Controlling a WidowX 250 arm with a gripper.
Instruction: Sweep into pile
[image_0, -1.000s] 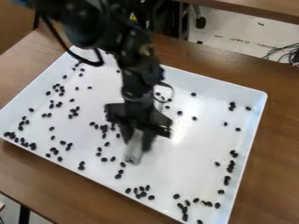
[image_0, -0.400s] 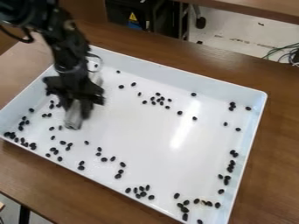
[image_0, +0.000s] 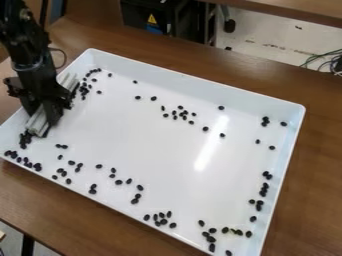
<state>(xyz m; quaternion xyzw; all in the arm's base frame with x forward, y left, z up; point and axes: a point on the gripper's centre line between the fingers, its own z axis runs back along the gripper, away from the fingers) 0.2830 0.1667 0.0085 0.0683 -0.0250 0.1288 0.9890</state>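
At the tray's left wall hangs the gripper (image_0: 41, 112), shut on a light grey sweeping tool (image_0: 41, 120) whose long edge lies along that wall. The white tray (image_0: 180, 165) holds many small dark beans. Some beans (image_0: 84, 89) sit just beyond the tool's upper end, others (image_0: 25, 139) by its lower end. A loose cluster (image_0: 179, 114) lies in the upper middle, and more beans are scattered along the front edge, at the bottom corner and by the right wall.
The tray stands on a brown wooden table (image_0: 307, 180). Behind the table are a dark cabinet (image_0: 153, 15) and green cables (image_0: 320, 59) at the upper right.
The gripper has swept leftward with the tool from the tray's middle to its left wall. Beans that were scattered at the left now lie closer to that wall.
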